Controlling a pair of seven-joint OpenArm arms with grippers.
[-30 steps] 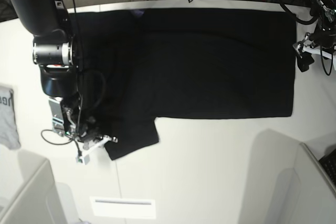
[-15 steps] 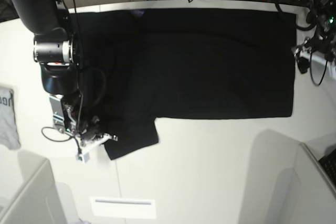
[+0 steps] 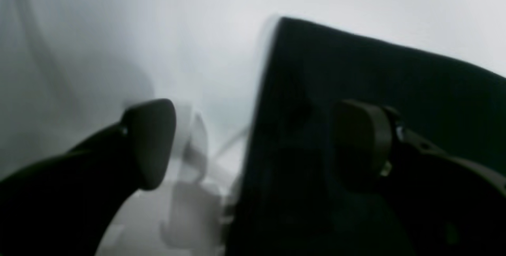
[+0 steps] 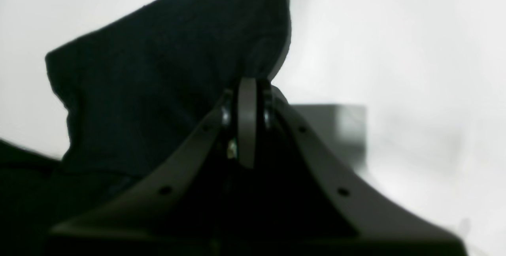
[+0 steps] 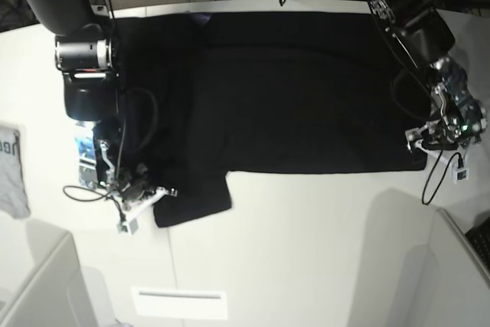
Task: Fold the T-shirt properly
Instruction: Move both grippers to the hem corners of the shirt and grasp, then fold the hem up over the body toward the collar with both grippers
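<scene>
the shirt (image 5: 306,89) lies flat, plain black side up, across the far half of the table (image 5: 306,250), its body a broad rectangle and one sleeve sticking out toward the near edge on the base view's left. the right gripper (image 4: 247,90) sits at that sleeve's outer edge, jaws pressed together on a pinch of the black cloth; the wrist view shows the fabric rising into the closed tips, so the hold looks real but shallow. the left gripper (image 3: 253,145) is at the shirt's near corner on the opposite side, jaws spread wide, one finger (image 3: 150,141) over bare table and the other over cloth, straddling the edge with nothing gripped yet. judgement: the step in hand is taking both ends before a fold. to do it well, the left jaws should drop until the lower finger slides under the hem, then close on the corner itself, not on a single loose layer. the right should lift only a little until both holds are set, or the thin pinch may slip. then carry both ends across together at even height, keeping the edge taut so the sleeve tucks in without bunching. a small grey garment (image 5: 9,170) lies at the table's edge, well apart.
</scene>
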